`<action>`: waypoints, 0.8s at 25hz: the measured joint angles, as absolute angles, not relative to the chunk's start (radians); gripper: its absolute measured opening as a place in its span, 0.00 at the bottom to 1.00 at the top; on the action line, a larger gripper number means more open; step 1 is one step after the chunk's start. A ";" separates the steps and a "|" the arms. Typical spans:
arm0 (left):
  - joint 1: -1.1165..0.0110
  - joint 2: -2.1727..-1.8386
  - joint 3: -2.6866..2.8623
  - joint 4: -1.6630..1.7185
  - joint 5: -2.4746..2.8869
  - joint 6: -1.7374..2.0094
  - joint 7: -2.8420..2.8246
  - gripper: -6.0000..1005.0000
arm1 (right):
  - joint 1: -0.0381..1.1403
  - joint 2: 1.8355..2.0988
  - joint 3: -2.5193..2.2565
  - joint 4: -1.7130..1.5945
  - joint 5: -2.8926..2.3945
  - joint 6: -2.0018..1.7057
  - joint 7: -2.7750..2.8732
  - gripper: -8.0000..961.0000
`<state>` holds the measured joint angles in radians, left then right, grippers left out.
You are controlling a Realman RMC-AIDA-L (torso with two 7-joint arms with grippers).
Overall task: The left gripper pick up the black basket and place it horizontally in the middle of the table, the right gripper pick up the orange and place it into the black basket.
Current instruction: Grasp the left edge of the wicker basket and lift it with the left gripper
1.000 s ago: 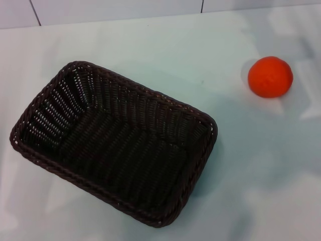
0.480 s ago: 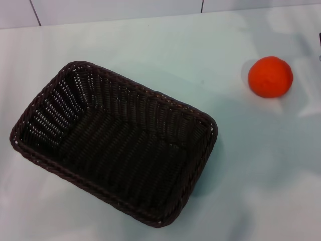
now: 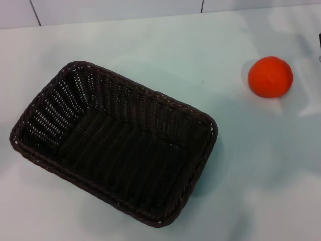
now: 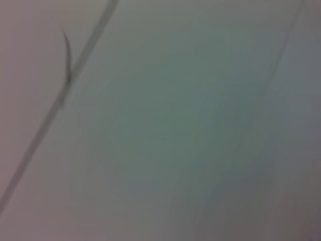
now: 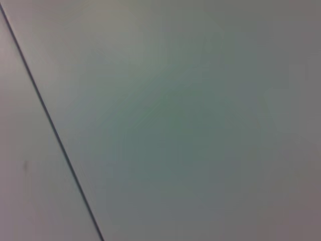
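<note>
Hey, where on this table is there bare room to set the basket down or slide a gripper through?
The table is bare along its far edge behind the black basket, in the strip between the basket and the orange, and across the near right corner below the orange. The near left side is crowded: the basket, lying at a slant, fills it.

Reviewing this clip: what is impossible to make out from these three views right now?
- Both grippers: out of every view, apart from a dark sliver cut off at the head view's right edge; their state is unknown.
- Black basket and orange: absent from both wrist views, which show only blurred pale surface.
- Orange's underside: hidden against the table.
</note>
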<state>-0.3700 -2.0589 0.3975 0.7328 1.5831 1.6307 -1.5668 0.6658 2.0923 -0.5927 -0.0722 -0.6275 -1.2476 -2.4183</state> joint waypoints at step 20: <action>-0.530 -2.053 0.724 1.302 2.334 1.680 -2.267 0.87 | 0.664 2.091 -0.588 -0.072 -0.626 -1.212 -2.424 0.90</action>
